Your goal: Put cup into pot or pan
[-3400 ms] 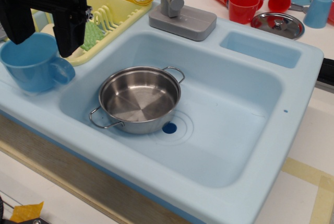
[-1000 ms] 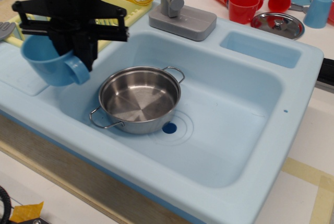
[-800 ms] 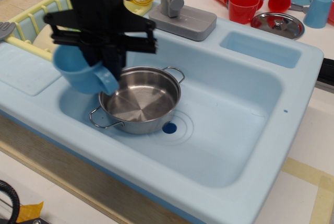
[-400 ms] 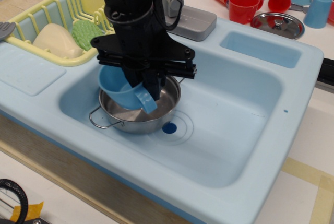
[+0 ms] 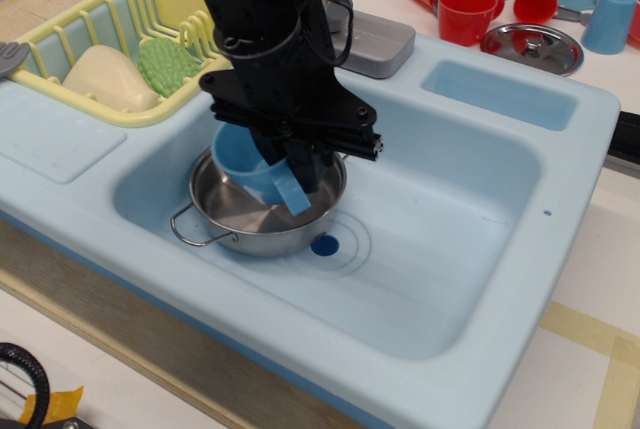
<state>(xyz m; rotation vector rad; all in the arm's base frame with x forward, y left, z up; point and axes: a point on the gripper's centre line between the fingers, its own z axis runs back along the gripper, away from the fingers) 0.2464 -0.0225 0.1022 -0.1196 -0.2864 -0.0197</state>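
Note:
The large light-blue cup (image 5: 250,164) with its thick handle pointing front-right hangs tilted inside the shiny steel pan (image 5: 225,219), which sits in the left part of the light-blue sink (image 5: 440,239). My black gripper (image 5: 290,154) comes down from above and is shut on the cup's rim by the handle. The cup's base is low in the pan; I cannot tell whether it touches the pan's floor. The arm hides the pan's far rim and far handle.
A yellow dish rack (image 5: 110,49) with a cream item and a green scrubber stands at the back left. A grey faucet base (image 5: 375,39) is behind the arm. Red cups (image 5: 465,9), a steel lid (image 5: 530,44) and a small blue cup (image 5: 610,19) lie at the back right.
My gripper carried the cup from the left counter rightward over the sink and lowered it into the pan. In the last moment it dropped a little further and shifted slightly right.

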